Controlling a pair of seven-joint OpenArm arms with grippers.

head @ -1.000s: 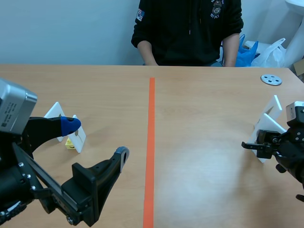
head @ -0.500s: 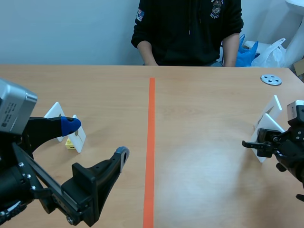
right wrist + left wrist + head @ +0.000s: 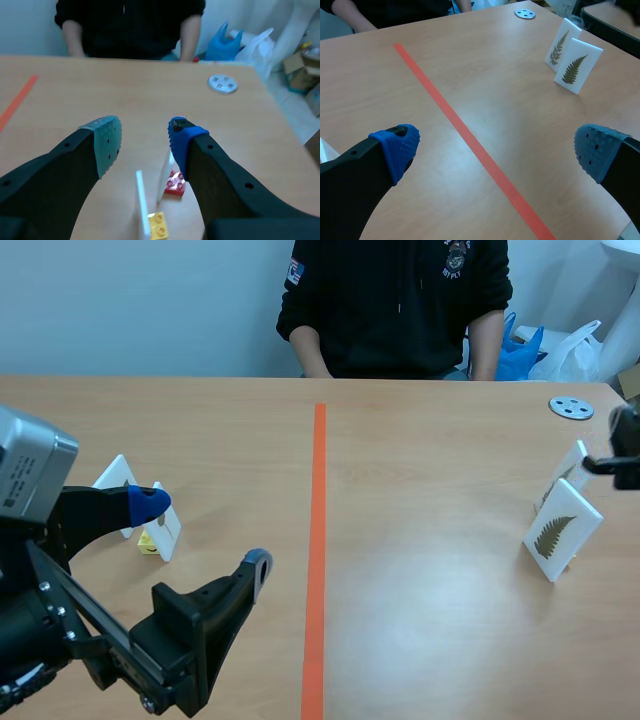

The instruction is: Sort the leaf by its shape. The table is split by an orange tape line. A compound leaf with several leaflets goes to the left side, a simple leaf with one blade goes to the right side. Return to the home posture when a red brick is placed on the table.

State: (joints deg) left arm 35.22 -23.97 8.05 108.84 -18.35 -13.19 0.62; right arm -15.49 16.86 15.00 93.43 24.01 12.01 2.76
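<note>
Left gripper (image 3: 204,532): we see its fingers spread wide with nothing between them, low over the table's left half.
Right gripper (image 3: 145,142): its fingers stand apart and hold nothing, above two cards seen edge-on.
Fern card (image 3: 563,530): it stands tilted on the right side of the tape line (image 3: 317,540), near the table's right edge.
Second fern card (image 3: 570,462): just behind the first.
White cards (image 3: 163,530): two stand on the left side; we cannot tell their leaves.
Person (image 3: 395,300): seated across the table.
</note>
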